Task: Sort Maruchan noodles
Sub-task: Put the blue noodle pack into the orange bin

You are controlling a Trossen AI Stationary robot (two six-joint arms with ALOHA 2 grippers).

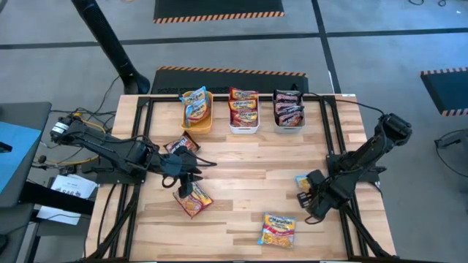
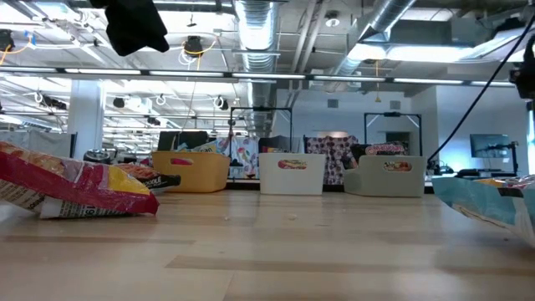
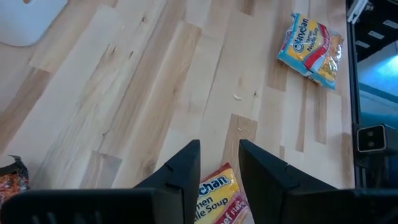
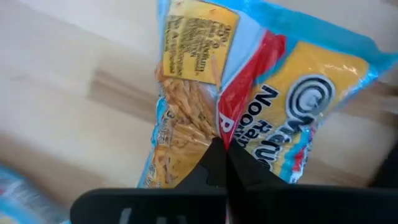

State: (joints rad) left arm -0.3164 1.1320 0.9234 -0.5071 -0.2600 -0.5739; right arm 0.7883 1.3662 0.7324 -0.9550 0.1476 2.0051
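Observation:
My right gripper [image 1: 308,196] points down near the table's right side, shut on a yellow-and-blue Maruchan noodle packet [image 1: 303,180], which fills the right wrist view [image 4: 267,93]. In the low view this packet [image 2: 489,201] is tilted at the right edge. My left gripper [image 1: 189,177] hangs at centre left, its fingers apart [image 3: 219,149], above a red-orange packet [image 1: 192,199] that lies on the table and shows through the gap [image 3: 219,196]. I see no touch there. My right gripper pinches a raised crease of wrapper near the middle of the packet's printed face [image 4: 214,127] between its two shut fingers. They come from above, pointing down. The wrapper puckers on either side of the fingertips. The packet sits tilted; whether it is clear of the table does not show.
Along the far edge stand an orange bin [image 1: 197,109], a white bin [image 1: 243,111] and a grey bin [image 1: 289,109], each holding packets. A dark packet [image 1: 180,145] lies beside my left arm. Another yellow-and-blue packet [image 1: 278,229] lies near the front edge. Black frame rails run along both table sides.

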